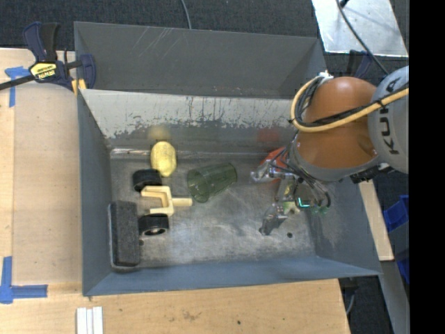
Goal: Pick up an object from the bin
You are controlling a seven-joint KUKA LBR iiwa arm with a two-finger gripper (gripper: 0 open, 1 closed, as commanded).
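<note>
- Gripper [277, 223] hangs low over the right part of the grey metal bin [208, 65], above bare, scuffed floor. It partly hides a red-orange object beside it, and I cannot tell whether it is spread or pressed together, since its tip is dark against the dark floor.
- Next nearest thing is a green translucent cup [211, 181], lying on its side toward the view's left of the gripper and a little nearer the far wall, well apart from it.
- The cup's long axis runs roughly across the view, slightly tilted. Which end is the mouth is hard to make out.
- As a judgement, any pick but the red-orange object from this pose turns on travel leftward across the view, and the cup comes first on that line.
- Farther left lies a loose cluster:
  - a yellow lumpy lemon-like thing [164, 157] near the far wall;
  - a black wheel [147, 180] just below it;
  - a cream forked plastic piece [165, 200] between that wheel and a second black wheel [154, 225].
- Whether the wheels are joined to the cream piece cannot be told.
- A dark oblong block [124, 234] lies against the left wall, its long axis running along that wall.
- The orange wrist cover [337, 127] hides the gripper's upper part and the bin's far right corner.
</note>
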